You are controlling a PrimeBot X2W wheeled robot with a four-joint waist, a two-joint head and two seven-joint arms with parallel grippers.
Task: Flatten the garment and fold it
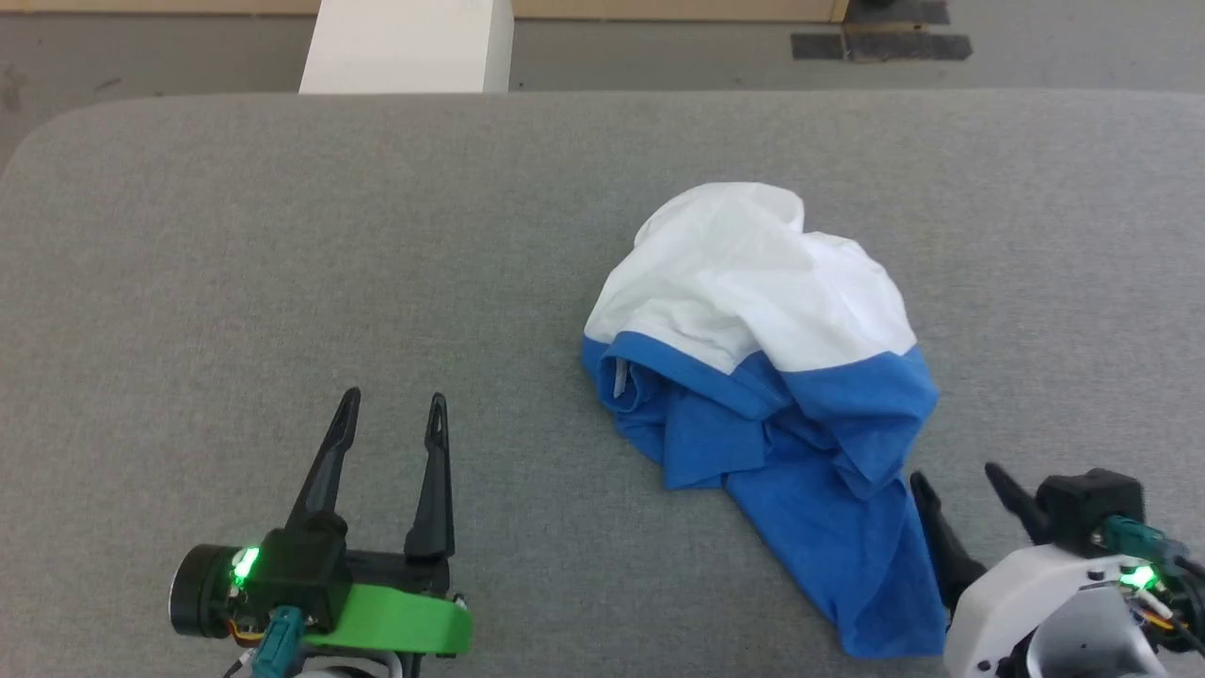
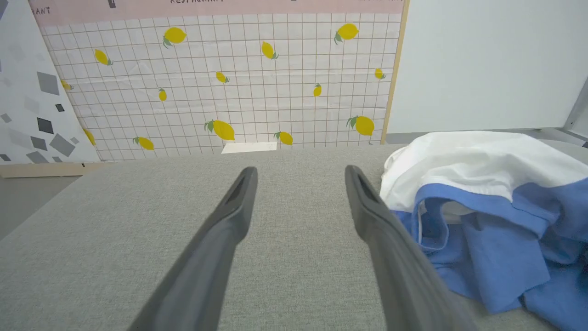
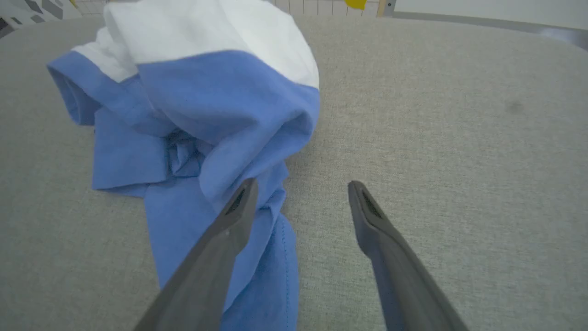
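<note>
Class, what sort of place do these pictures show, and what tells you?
Probably an indoor robot test room: a grey fabric-covered table holds one crumpled garment, and a lemon-print backdrop board stands behind it.

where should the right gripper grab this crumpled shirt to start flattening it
Probably the long blue sleeve trailing flat from the heaped shirt toward the robot. It lies loose beside the open right gripper, so pinch its free edge from the right.
</note>
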